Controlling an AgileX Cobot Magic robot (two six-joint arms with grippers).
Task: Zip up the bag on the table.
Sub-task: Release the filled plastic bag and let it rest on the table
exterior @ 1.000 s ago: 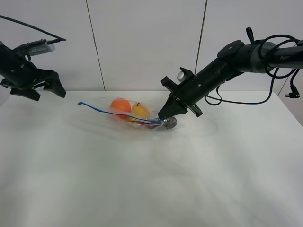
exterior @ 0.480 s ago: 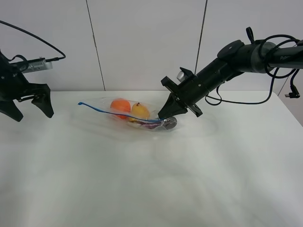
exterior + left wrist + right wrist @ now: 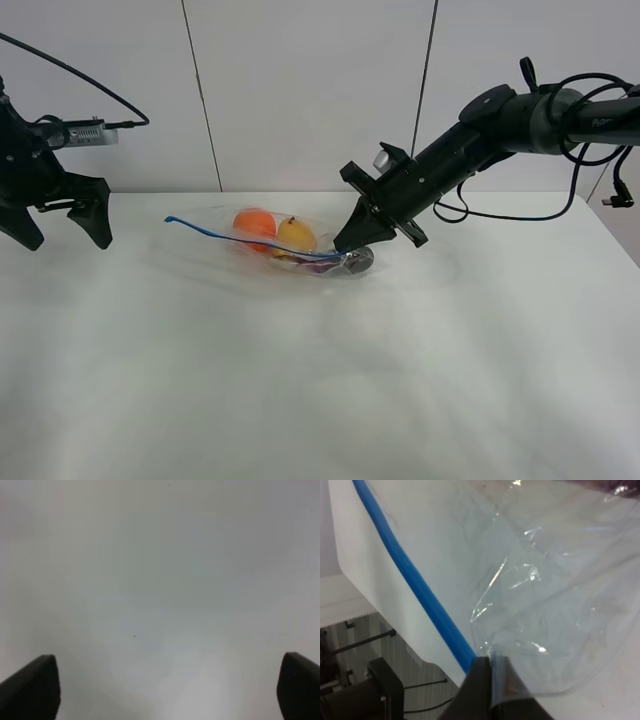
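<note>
The clear bag [image 3: 285, 240] lies at the back middle of the white table [image 3: 320, 380], with an orange fruit [image 3: 254, 223], a yellow pear [image 3: 296, 235] and a dark item inside. Its blue zipper strip [image 3: 230, 237] runs from the left end toward the right. My right gripper [image 3: 346, 247] is shut on the bag's right end; the right wrist view shows its fingertips [image 3: 490, 690] pinched on the plastic [image 3: 545, 580] beside the blue strip [image 3: 410, 575]. My left gripper [image 3: 58, 228] hangs open over the table's far left edge, well away from the bag. Its wrist view shows only bare table [image 3: 160, 580] between wide-apart fingers [image 3: 30, 687].
A pale panelled wall [image 3: 310, 90] stands behind the table. The right arm's black cables [image 3: 590, 150] hang at the back right. Bare white tabletop fills the front and both sides of the bag.
My left gripper has dropped and turned its fingers down at the far left, then shifted slightly. The right gripper and the bag have stayed still.
</note>
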